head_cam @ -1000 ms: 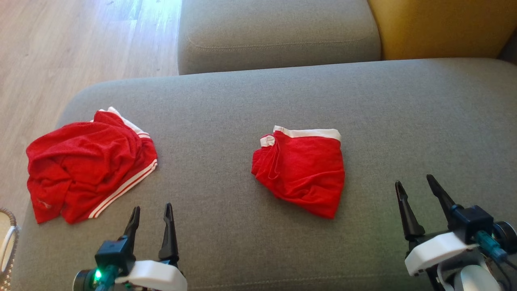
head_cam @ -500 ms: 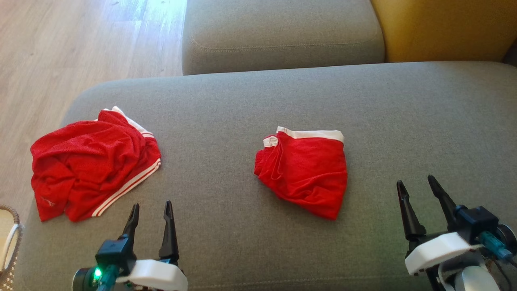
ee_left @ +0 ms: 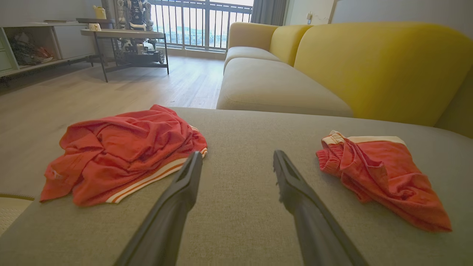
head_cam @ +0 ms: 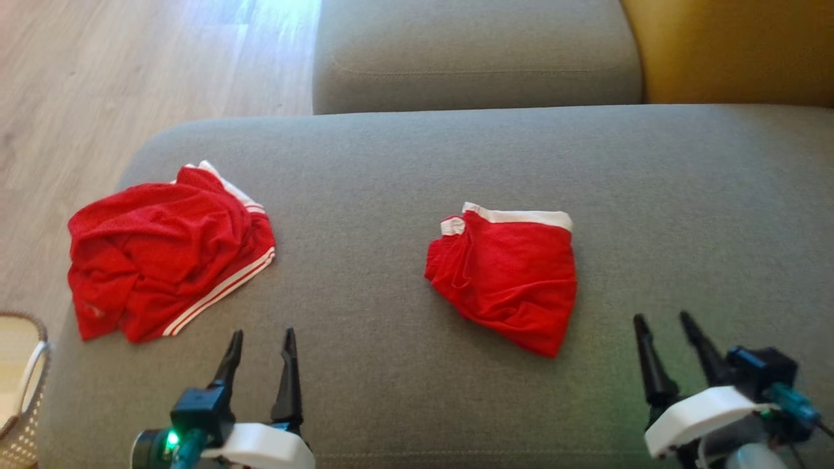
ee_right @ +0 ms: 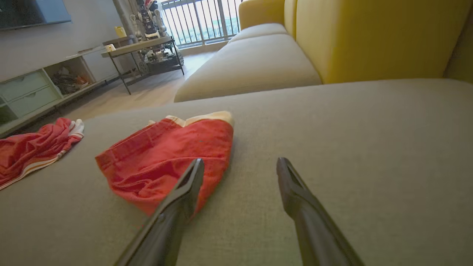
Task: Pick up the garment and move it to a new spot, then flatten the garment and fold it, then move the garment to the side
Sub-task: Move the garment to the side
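Note:
Two red garments lie on the grey sofa cushion (head_cam: pixel 417 163). A crumpled garment with white side stripes (head_cam: pixel 163 251) (ee_left: pixel 122 151) (ee_right: pixel 33 151) sits near the cushion's left end. A smaller folded garment with a white waistband (head_cam: pixel 508 277) (ee_left: pixel 384 173) (ee_right: pixel 166 159) lies in the middle. My left gripper (head_cam: pixel 262 333) (ee_left: pixel 237 153) hovers open between them, nearer the front edge, touching neither. My right gripper (head_cam: pixel 662 319) (ee_right: pixel 241 160) is open just right of the folded garment's lower corner, with nothing between its fingers.
A woven basket (head_cam: pixel 23 391) stands at the lower left beside the cushion. Wooden floor (head_cam: pixel 130 65) lies beyond the left end. A second grey cushion (head_cam: pixel 475 58) and a yellow backrest (head_cam: pixel 730 52) are at the back. Bare cushion stretches to the right.
The whole head picture has slid a little to the right, so the camera moved. The right gripper sits lower in the view, slightly nearer the folded garment. Both grippers stay open.

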{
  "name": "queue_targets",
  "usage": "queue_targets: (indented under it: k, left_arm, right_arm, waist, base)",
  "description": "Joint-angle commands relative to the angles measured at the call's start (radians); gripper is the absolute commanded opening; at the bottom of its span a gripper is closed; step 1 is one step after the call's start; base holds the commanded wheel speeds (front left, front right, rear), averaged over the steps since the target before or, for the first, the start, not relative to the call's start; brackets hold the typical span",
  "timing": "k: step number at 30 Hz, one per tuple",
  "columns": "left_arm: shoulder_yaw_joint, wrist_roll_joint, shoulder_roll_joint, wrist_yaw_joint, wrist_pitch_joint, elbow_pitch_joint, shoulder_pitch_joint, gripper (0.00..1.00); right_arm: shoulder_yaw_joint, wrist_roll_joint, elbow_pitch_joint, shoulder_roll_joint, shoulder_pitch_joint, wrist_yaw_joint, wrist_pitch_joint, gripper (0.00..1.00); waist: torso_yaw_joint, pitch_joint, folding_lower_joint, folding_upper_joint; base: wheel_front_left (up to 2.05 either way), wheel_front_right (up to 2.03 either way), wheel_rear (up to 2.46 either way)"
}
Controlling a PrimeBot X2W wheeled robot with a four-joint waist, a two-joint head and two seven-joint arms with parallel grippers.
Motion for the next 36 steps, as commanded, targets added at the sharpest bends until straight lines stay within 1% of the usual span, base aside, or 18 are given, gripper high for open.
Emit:
queue_targets:
  k: [1,2,3,9,11,14,18,22,25,26,27,32,36]
  left_arm:
    - [0.016,0.005,0.000,-0.001,-0.008,-0.030,-0.049,1.00]
    - [0.016,0.005,0.000,-0.001,-0.008,-0.030,-0.049,1.00]
    - [0.009,0.007,0.000,-0.002,-0.008,-0.029,-0.051,1.00]
    - [-0.014,0.027,0.000,-0.016,-0.008,-0.014,-0.070,1.00]
    - [-0.018,0.031,0.000,-0.023,-0.008,-0.003,-0.076,1.00]
    - [-0.011,0.045,0.000,-0.029,-0.008,0.008,-0.090,1.00]
    - [0.000,0.057,0.000,-0.037,-0.008,0.011,-0.103,1.00]
    - [0.001,0.059,0.000,-0.041,-0.008,0.012,-0.109,1.00]
    - [-0.002,0.057,0.000,-0.040,-0.008,0.011,-0.110,1.00]
    - [-0.003,0.057,0.000,-0.039,-0.008,0.010,-0.110,1.00]
    - [-0.005,0.056,0.000,-0.040,-0.008,0.011,-0.110,1.00]
    - [-0.011,0.056,0.000,-0.038,-0.008,0.009,-0.111,1.00]
    - [-0.011,0.058,0.000,-0.035,-0.008,-0.001,-0.114,1.00]
  right_arm:
    - [0.039,0.062,0.018,-0.004,-0.070,0.000,0.025,1.00]
    - [0.039,0.062,0.018,-0.004,-0.070,0.000,0.025,1.00]
    - [0.039,0.120,0.041,-0.004,-0.088,0.000,0.037,1.00]
    - [0.043,0.294,0.206,-0.004,-0.217,0.000,0.145,1.00]
    - [0.035,0.284,0.260,-0.004,-0.254,0.000,0.152,1.00]
    - [0.026,0.315,0.338,-0.004,-0.309,0.000,0.166,1.00]
    - [-0.009,0.353,0.445,-0.004,-0.377,0.000,0.177,1.00]
    - [-0.031,0.327,0.539,-0.004,-0.434,0.000,0.177,1.00]
    - [-0.024,0.313,0.589,-0.004,-0.467,0.000,0.181,1.00]
    - [-0.017,0.308,0.602,-0.004,-0.476,0.000,0.183,0.54]
    - [-0.010,0.298,0.614,-0.005,-0.484,0.000,0.177,0.00]
    - [0.048,0.226,0.647,-0.026,-0.517,0.000,0.123,0.00]
    - [0.123,0.161,0.639,-0.057,-0.551,0.000,0.087,0.00]
  waist:
    - [0.025,0.015,0.0000,0.0000]
    - [0.025,0.015,0.0000,0.0000]
    - [0.033,0.021,0.0000,0.0000]
    - [0.082,0.076,0.0000,0.0000]
    - [0.100,0.091,0.0000,0.0000]
    - [0.126,0.110,0.0000,0.0000]
    - [0.152,0.127,0.0000,0.0000]
    - [0.169,0.134,0.0000,0.0000]
    - [0.175,0.138,0.0000,0.0000]
    - [0.175,0.139,0.0000,0.0000]
    - [0.175,0.140,0.0000,0.0000]
    - [0.158,0.138,0.0000,0.0000]
    - [0.114,0.146,0.0000,0.0000]
  base:
    - [0.00,0.00,0.00]
    - [0.00,0.00,0.00]
    - [0.00,0.00,0.00]
    - [0.00,0.00,0.00]
    - [0.00,0.00,0.00]
    - [0.00,0.00,0.00]
    - [0.00,0.00,0.00]
    - [0.00,0.00,0.00]
    - [0.00,0.00,0.00]
    - [0.00,0.00,0.00]
    - [0.00,0.00,0.00]
    - [0.00,0.00,0.00]
    - [0.00,0.00,0.00]
